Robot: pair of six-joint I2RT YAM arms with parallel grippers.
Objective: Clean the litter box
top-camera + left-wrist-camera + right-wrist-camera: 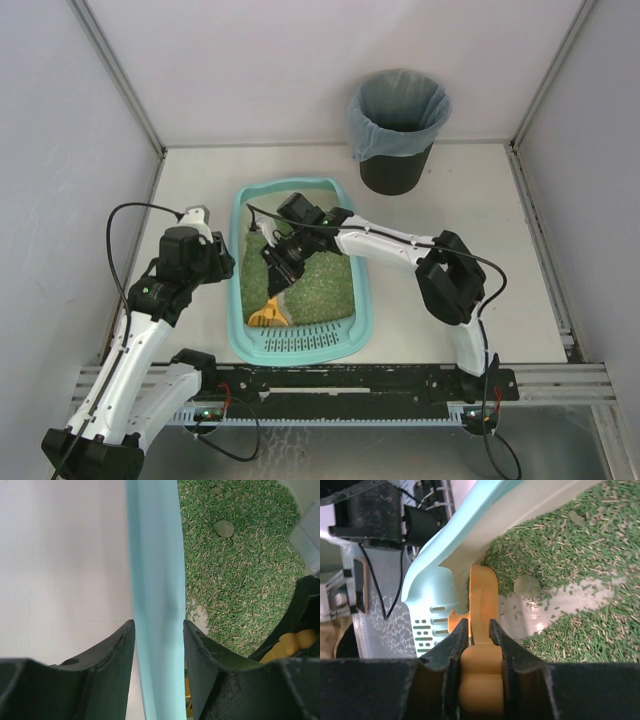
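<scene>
The light-teal litter box (362, 300) lies mid-table with green litter (320, 275) and a slotted grate at its near end. My left gripper (228, 262) is part open over the box's left rim (157, 580), one finger outside and one inside (158, 625). My right gripper (281, 272) is inside the box, shut on the handle of the orange scoop (268, 315). In the right wrist view the scoop (482, 592) points down at the near corner by the grate (427, 630), held between my fingers (479, 627). A grey-green clump (526, 586) lies just beside it on bared floor.
A black round bin (398, 130) with a grey-blue bag stands at the back right. Another clump (223, 528) lies in the litter farther up. White walls close in the table on three sides. The arm rail (350, 380) runs along the near edge.
</scene>
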